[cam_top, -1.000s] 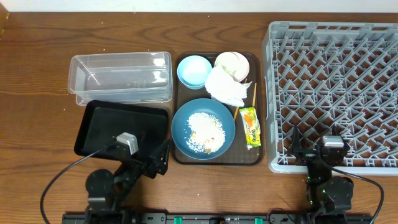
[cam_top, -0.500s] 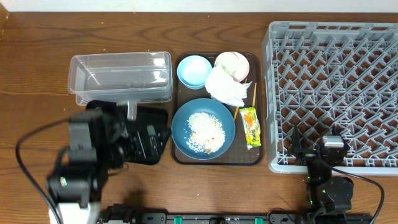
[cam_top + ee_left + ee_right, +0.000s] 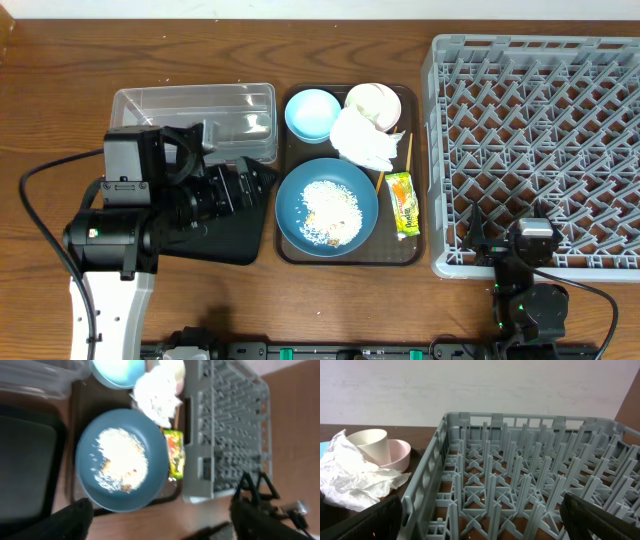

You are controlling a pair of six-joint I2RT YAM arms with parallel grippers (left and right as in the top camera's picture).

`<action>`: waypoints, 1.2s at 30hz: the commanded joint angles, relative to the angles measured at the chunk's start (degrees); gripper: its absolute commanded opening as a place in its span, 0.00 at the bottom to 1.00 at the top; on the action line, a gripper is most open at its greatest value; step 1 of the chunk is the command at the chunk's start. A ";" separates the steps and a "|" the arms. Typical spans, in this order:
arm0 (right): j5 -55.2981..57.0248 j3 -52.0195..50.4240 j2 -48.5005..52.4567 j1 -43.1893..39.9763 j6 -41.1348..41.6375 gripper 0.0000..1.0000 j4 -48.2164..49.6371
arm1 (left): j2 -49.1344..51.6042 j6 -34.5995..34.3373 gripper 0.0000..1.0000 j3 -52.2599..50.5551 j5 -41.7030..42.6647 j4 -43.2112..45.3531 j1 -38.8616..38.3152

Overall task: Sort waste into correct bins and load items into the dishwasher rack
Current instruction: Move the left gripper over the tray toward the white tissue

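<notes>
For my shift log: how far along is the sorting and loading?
Done: nothing; grey lattice dishwasher rack, clear plastic tub and black tray hold nothing. In hand: nothing; open left gripper hovers beside dark-blue round plate. Left: crumpled white napkin, yellow-green wrapper, rice, dishes.

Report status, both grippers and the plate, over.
Left gripper open, over shallow black tray. Right gripper open by grey plastic rack. Dark-blue round plate untouched, rice on it.

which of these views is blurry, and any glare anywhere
Left wrist: soft all over, the rice on the dark-blue plate smeared. Right wrist: the rack is crisp, the gripper fingers dark and unfocused. Overhead: sharp, pale reflections on the clear tub.
</notes>
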 commanded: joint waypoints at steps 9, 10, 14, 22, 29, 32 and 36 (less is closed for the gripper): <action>0.20 -0.07 -0.04 1.01 0.33 0.99 -0.20 | 4.35 -7.50 0.82 4.48 -14.80 3.04 -10.27; 0.20 -0.07 -0.04 1.01 0.35 0.99 -0.20 | 5.84 -7.50 0.82 5.88 -16.55 3.04 -12.07; 0.20 -0.07 -0.04 1.01 0.33 0.99 -0.20 | 13.00 -7.48 0.82 13.35 -24.24 1.03 -18.73; 0.20 -0.07 -0.04 1.01 0.33 0.99 -0.20 | 27.56 -7.48 0.83 22.67 -33.03 1.95 -27.89; 0.20 -0.07 -0.04 1.01 0.33 0.99 -0.20 | 38.47 -7.69 0.91 22.67 -33.53 6.23 -32.63; 0.20 -0.07 -0.04 1.01 0.33 0.99 -0.20 | 41.99 -7.67 0.95 22.67 -33.57 9.49 -33.99; 0.20 -0.07 -0.04 1.01 0.33 0.99 -0.20 | 45.11 -7.65 0.95 22.67 -33.57 14.16 -34.45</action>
